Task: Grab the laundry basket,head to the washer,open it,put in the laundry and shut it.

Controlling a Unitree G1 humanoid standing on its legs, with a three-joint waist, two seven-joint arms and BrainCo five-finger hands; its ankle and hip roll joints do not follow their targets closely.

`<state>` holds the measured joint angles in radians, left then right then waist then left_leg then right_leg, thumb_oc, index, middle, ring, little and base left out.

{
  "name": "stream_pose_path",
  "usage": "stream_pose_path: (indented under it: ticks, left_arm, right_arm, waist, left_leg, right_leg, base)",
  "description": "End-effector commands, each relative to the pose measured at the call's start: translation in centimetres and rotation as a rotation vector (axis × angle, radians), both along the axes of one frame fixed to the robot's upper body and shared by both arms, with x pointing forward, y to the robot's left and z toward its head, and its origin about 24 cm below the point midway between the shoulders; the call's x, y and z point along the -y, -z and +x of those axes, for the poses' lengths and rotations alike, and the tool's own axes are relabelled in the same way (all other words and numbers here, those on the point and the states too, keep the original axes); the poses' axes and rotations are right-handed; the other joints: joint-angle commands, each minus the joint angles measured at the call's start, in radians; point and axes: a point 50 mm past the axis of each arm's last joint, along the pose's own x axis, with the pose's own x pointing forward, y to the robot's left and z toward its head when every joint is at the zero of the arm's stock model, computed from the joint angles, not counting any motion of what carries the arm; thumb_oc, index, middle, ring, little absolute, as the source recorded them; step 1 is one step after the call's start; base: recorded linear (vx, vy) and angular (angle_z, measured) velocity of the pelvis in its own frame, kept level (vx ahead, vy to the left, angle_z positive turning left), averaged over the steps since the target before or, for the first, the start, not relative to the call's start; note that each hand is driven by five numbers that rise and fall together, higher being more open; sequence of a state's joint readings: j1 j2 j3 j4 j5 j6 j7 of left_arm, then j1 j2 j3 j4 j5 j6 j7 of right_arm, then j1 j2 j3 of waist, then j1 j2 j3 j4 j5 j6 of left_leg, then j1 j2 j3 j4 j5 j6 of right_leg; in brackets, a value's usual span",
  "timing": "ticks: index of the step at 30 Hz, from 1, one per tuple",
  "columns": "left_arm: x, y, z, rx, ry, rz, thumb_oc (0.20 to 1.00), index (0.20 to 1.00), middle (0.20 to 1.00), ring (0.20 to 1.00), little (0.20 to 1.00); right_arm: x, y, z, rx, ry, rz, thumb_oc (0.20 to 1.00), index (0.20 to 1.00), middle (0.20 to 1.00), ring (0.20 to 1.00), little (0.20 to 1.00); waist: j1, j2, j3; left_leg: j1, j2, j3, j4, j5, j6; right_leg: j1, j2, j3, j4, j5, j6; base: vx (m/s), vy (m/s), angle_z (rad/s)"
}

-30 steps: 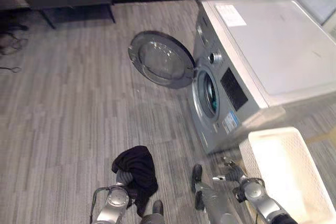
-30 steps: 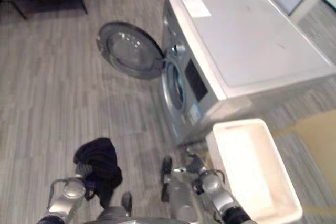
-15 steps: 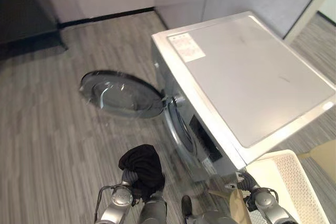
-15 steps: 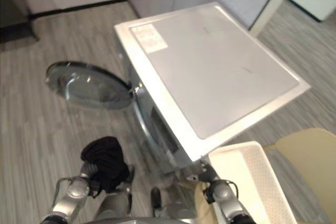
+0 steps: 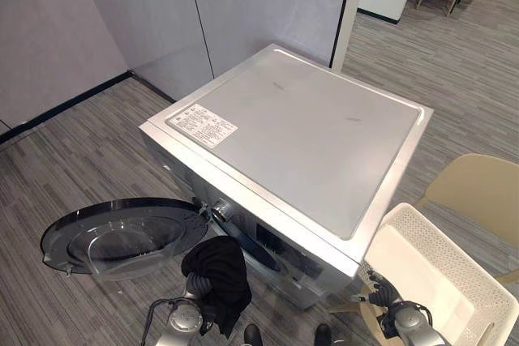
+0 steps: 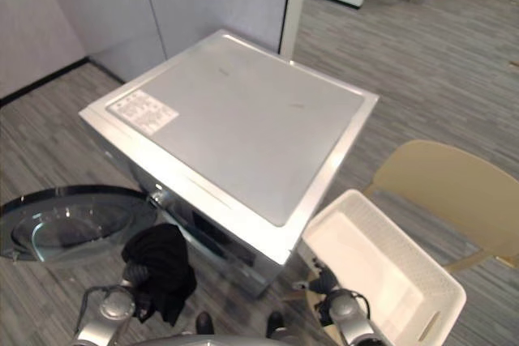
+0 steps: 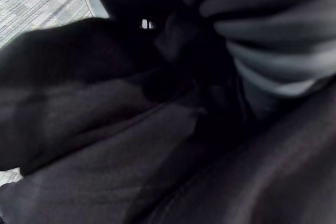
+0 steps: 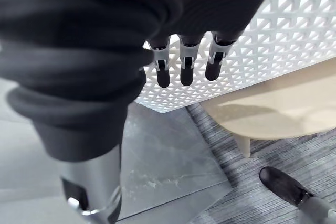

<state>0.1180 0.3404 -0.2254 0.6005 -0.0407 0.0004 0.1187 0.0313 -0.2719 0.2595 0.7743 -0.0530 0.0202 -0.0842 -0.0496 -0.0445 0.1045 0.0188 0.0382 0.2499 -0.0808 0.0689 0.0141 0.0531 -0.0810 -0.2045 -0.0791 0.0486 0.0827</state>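
**A:** Where's the laundry sitting right now?

**B:** I'm holding the bunched black garment [image 5: 217, 278] in my left hand [image 5: 197, 287]; the fingers are curling round the cloth, and it's drooping below the fist. The silver front-loading washer [image 5: 300, 151] is lying just ahead of that hand, toward one o'clock, with its round glass door [image 5: 122, 235] swinging wide open out at ten o'clock.

**A:** And the drum opening?

**B:** I'm judging it's tucked under the washer's front edge, just beyond the cloth, so the left hand is the nearer one and needs to push forward and slightly right.

**A:** The right hand?

**B:** My right hand [image 8: 184, 64] is hanging with relaxed fingers against the white perforated plastic laundry basket [image 6: 381, 265], which is resting on the beige chair [image 6: 442, 188] at four o'clock.
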Motion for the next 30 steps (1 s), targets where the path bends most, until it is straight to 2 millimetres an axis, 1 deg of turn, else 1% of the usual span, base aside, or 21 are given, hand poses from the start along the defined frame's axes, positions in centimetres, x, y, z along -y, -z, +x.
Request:
stream_pose_path:
  ticks: [1,5,9,10,11,12,13,14,15,16,17,20,22,23,24,25,26,27,28,29,30]
  left_arm:
    - [-1.5,-0.7,0.6,0.083,-0.156,-0.065,0.2,0.2,0.2,0.2,0.2]
    - [-1.8,-0.4,0.1,0.062,-0.165,-0.065,0.2,0.2,0.2,0.2,0.2]
    - [-1.6,-1.6,1.8,0.121,-0.12,-0.049,0.2,0.2,0.2,0.2,0.2]
    - [-1.5,-1.9,2.3,0.134,-0.106,-0.045,0.2,0.2,0.2,0.2,0.2]
    - [-1.2,-2.3,3.0,0.159,-0.086,-0.041,0.2,0.2,0.2,0.2,0.2]
    - [-1.2,-2.4,3.1,0.16,-0.086,-0.042,0.2,0.2,0.2,0.2,0.2]
    - [-1.2,-2.4,3.1,0.166,-0.095,-0.045,0.2,0.2,0.2,0.2,0.2]
    - [-1.2,-2.4,3.1,0.166,-0.095,-0.046,0.2,0.2,0.2,0.2,0.2]
    - [-1.1,-2.3,3.2,0.167,-0.096,-0.049,0.2,0.2,0.2,0.2,0.2]
    - [-1.1,-2.3,3.2,0.167,-0.096,-0.049,0.2,0.2,0.2,0.2,0.2]
    - [-0.8,-2.3,3.2,0.169,-0.098,-0.053,0.2,0.2,0.2,0.2,0.2]
    - [-0.5,-2.0,3.0,0.16,-0.098,-0.068,0.2,0.2,0.2,0.2,0.2]
    - [-0.5,-1.9,2.9,0.156,-0.088,-0.067,0.2,0.2,0.2,0.2,0.2]
    - [-0.6,-2.0,3.0,0.158,-0.071,-0.05,0.2,0.2,0.2,0.2,0.2]
    - [-1.4,-2.5,3.6,0.172,-0.056,-0.012,0.2,0.2,0.2,0.2,0.2]
    - [-1.8,-2.8,3.8,0.18,-0.06,0.005,0.2,0.2,0.2,0.2,0.2]
    - [-1.9,-2.8,3.8,0.18,-0.06,0.006,0.2,0.2,0.2,0.2,0.2]
    - [-2.3,-3.2,4.2,0.195,-0.058,0.024,0.2,0.2,0.2,0.2,0.2]
    - [-2.4,-3.4,4.3,0.204,-0.053,0.027,0.2,0.2,0.2,0.2,0.2]
    - [-2.4,-3.4,4.3,0.204,-0.053,0.027,0.2,0.2,0.2,0.2,0.2]
    - [-2.3,-3.8,4.5,0.218,-0.039,0.033,0.2,0.2,0.2,0.2,0.2]
  right_arm:
    - [5.0,-0.6,-0.6,0.047,0.242,-0.042,1.0,1.0,1.0,1.0,1.0]
    - [4.3,-0.1,-0.8,0.019,0.239,-0.032,1.0,1.0,1.0,1.0,1.0]
    - [4.3,-0.4,-0.4,0.051,0.276,-0.033,1.0,1.0,1.0,1.0,1.0]
    - [4.5,-0.4,-0.3,0.053,0.283,-0.037,1.0,1.0,1.0,1.0,1.0]
    - [4.8,-0.4,-0.3,0.041,0.286,-0.058,1.0,1.0,1.0,1.0,1.0]
    - [4.9,-0.4,-0.2,0.042,0.286,-0.059,1.0,1.0,1.0,1.0,1.0]
    - [4.8,-0.6,0.0,0.049,0.27,-0.064,1.0,1.0,1.0,1.0,1.0]
    - [4.8,-0.6,0.0,0.049,0.27,-0.065,1.0,1.0,1.0,1.0,1.0]
    - [4.9,-0.5,-0.2,0.044,0.265,-0.073,1.0,1.0,1.0,1.0,1.0]
    - [4.9,-0.5,-0.2,0.044,0.265,-0.073,1.0,1.0,1.0,1.0,1.0]
    - [5.2,-0.6,-0.2,0.045,0.265,-0.084,1.0,1.0,1.0,1.0,1.0]
    - [5.5,-0.8,-0.2,0.047,0.262,-0.093,1.0,1.0,1.0,1.0,1.0]
    - [5.6,-0.7,-0.2,0.044,0.26,-0.096,1.0,1.0,1.0,1.0,1.0]
    - [5.6,-1.0,0.2,0.058,0.252,-0.099,1.0,1.0,1.0,1.0,1.0]
    - [5.0,-1.3,1.3,0.085,0.227,-0.093,1.0,1.0,1.0,1.0,1.0]
    - [4.6,-1.6,1.8,0.1,0.205,-0.093,1.0,1.0,1.0,1.0,1.0]
    - [4.6,-1.6,1.9,0.1,0.205,-0.093,1.0,1.0,1.0,1.0,1.0]
    - [4.2,-2.0,2.7,0.127,0.171,-0.097,1.0,1.0,1.0,1.0,1.0]
    - [3.7,-2.4,3.2,0.155,0.138,-0.093,1.0,1.0,1.0,1.0,1.0]
    - [3.7,-2.4,3.2,0.155,0.138,-0.093,1.0,1.0,1.0,1.0,1.0]
    - [3.5,-2.8,3.7,0.176,0.11,-0.095,1.0,1.0,1.0,1.0,1.0]
  waist:
    - [0.031,-0.023,0.039]
    - [0.049,-0.036,0.032]
    - [0.053,-0.055,0.083]
    - [0.048,-0.057,0.092]
    - [0.044,-0.062,0.098]
    - [0.044,-0.063,0.104]
    - [0.048,-0.057,0.097]
    - [0.048,-0.057,0.098]
    - [0.048,-0.047,0.093]
    - [0.047,-0.047,0.093]
    - [0.054,-0.035,0.094]
    - [0.058,-0.02,0.081]
    - [0.056,-0.022,0.076]
    - [0.055,-0.031,0.081]
    - [0.056,-0.047,0.098]
    - [0.064,-0.047,0.105]
    - [0.067,-0.048,0.104]
    - [0.079,-0.039,0.112]
    - [0.068,-0.03,0.117]
    - [0.069,-0.03,0.118]
    - [0.06,-0.028,0.127]
  left_leg:
    - [-0.039,-0.005,-0.035,0.037,-0.086,-0.026]
    - [-0.01,0.005,-0.048,0.034,-0.083,-0.031]
    - [-0.121,0.023,-0.056,0.206,-0.113,-0.051]
    - [-0.152,0.042,-0.044,0.26,-0.126,-0.057]
    - [-0.158,0.11,-0.015,0.291,-0.139,-0.078]
    - [-0.165,0.112,-0.008,0.296,-0.125,-0.073]
    - [-0.141,0.161,-0.037,0.235,-0.089,-0.094]
    - [-0.14,0.16,-0.037,0.233,-0.088,-0.094]
    - [-0.137,0.218,-0.087,0.149,-0.022,-0.125]
    - [-0.136,0.218,-0.088,0.147,-0.021,-0.125]
    - [-0.157,0.253,-0.179,0.096,0.024,-0.149]
    - [-0.171,0.22,-0.309,0.097,-0.016,-0.171]
    - [-0.168,0.202,-0.3,0.116,-0.04,-0.17]
    - [-0.178,0.171,-0.297,0.152,-0.067,-0.159]
    - [-0.189,0.137,-0.248,0.19,-0.097,-0.134]
    - [-0.187,0.134,-0.215,0.192,-0.104,-0.121]
    - [-0.187,0.134,-0.21,0.192,-0.104,-0.12]
    - [-0.17,0.142,-0.161,0.182,-0.114,-0.108]
    - [-0.143,0.13,-0.118,0.158,-0.107,-0.088]
    - [-0.141,0.13,-0.116,0.157,-0.107,-0.088]
    - [-0.119,0.1,-0.088,0.132,-0.104,-0.064]
  right_leg:
    - [-0.071,-0.023,0.001,0.076,-0.07,0.051]
    - [-0.046,-0.012,-0.003,0.076,-0.084,0.042]
    - [-0.063,-0.027,-0.03,0.082,-0.089,0.02]
    - [-0.064,-0.036,-0.052,0.08,-0.088,0.018]
    - [-0.046,-0.062,-0.078,0.07,-0.096,0.03]
    - [-0.05,-0.062,-0.085,0.07,-0.085,0.024]
    - [-0.037,-0.08,-0.099,0.073,-0.085,0.038]
    - [-0.036,-0.08,-0.1,0.072,-0.085,0.038]
    - [-0.028,-0.101,-0.103,0.089,-0.099,0.049]
    - [-0.028,-0.1,-0.103,0.09,-0.1,0.049]
    - [-0.015,-0.119,-0.086,0.106,-0.118,0.061]
    - [0.002,-0.168,-0.052,0.11,-0.111,0.089]
    - [0.011,-0.189,-0.041,0.102,-0.095,0.102]
    - [-0.001,-0.22,-0.026,0.103,-0.059,0.112]
    - [-0.068,-0.26,0.01,0.128,0.018,0.12]
    - [-0.107,-0.274,0.004,0.14,0.052,0.12]
    - [-0.11,-0.275,0.009,0.141,0.053,0.12]
    - [-0.133,-0.283,-0.045,0.158,0.044,0.106]
    - [-0.161,-0.255,-0.072,0.224,0.001,0.083]
    - [-0.162,-0.255,-0.07,0.226,0.0,0.083]
    - [-0.185,-0.176,-0.054,0.288,-0.055,0.063]
  base:
    - [0.01,-0.018,0.06]
    - [0.0,-0.047,0.03]
    - [-0.14,-0.049,0.29]
    - [-0.05,0.124,0.83]
    - [-0.06,0.128,0.73]
    - [0.07,0.297,0.38]
    - [0.04,0.174,0.53]
    - [0.21,0.4,0.47]
    - [0.11,0.219,0.32]
    - [0.25,0.486,0.18]
    - [0.21,0.423,0.29]
    - [0.23,0.519,0.1]
    - [0.12,0.325,-0.29]
    - [-0.01,0.403,-0.46]
    - [-0.07,0.493,-0.44]
    - [-0.1,0.31,-0.63]
    - [-0.09,0.28,-1.03]
    - [-0.05,0.394,-1.44]
    - [-0.05,0.391,-1.37]
    - [-0.06,0.421,-1.12]
    - [-0.05,0.214,-0.58]
